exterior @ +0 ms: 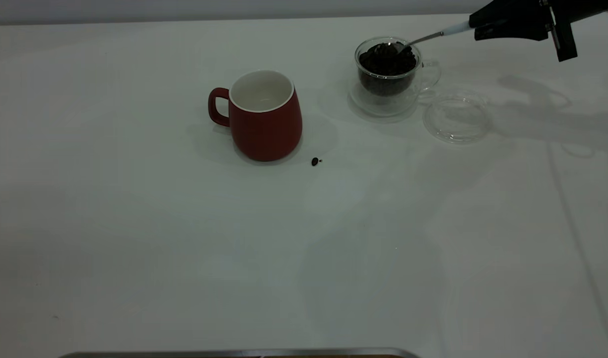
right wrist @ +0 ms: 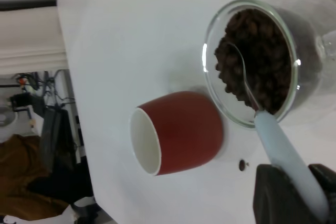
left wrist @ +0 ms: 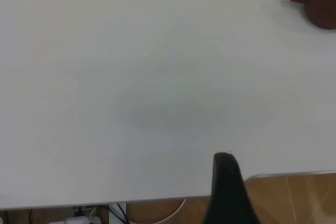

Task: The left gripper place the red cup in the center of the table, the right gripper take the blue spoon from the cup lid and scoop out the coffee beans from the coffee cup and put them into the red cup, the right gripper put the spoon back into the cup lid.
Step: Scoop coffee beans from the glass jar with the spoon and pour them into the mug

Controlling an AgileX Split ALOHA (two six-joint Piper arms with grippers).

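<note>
Right tool [exterior: 475, 27]: at the far right of the table, raised above it, closed on the pale blue handle of the spoon; in the right wrist view its dark fingers [right wrist: 275, 195] clasp the handle's end.
Spoon [exterior: 435, 36]: slants down from the right tool toward the glass cup; metal neck crosses the rim, bowl [right wrist: 233, 64] lies on top of the beans.
Beans [exterior: 387, 62]: dark heap filling the inner part of the glass cup nearly to the rim.
Glass cup [exterior: 388, 79]: clear, double-walled, upright at the far right of the table, its handle turned toward the lid.
Lid [exterior: 456, 118]: clear, flat on the table just beside the glass cup, on the side nearer the camera and to the right; nothing lies on it.
Red cup [exterior: 261, 114]: upright near the table's middle, left of the glass cup and apart from it, handle pointing left; white inside, no beans visible in it.
Stray bean [exterior: 314, 161]: single, on the table just right of the red cup's base.
Left tool [left wrist: 227, 192]: only one dark finger shows in the left wrist view, over the table's edge, well apart from the red cup; I cannot tell how far open it is.
Table [exterior: 134, 238]: white, flat.
</note>
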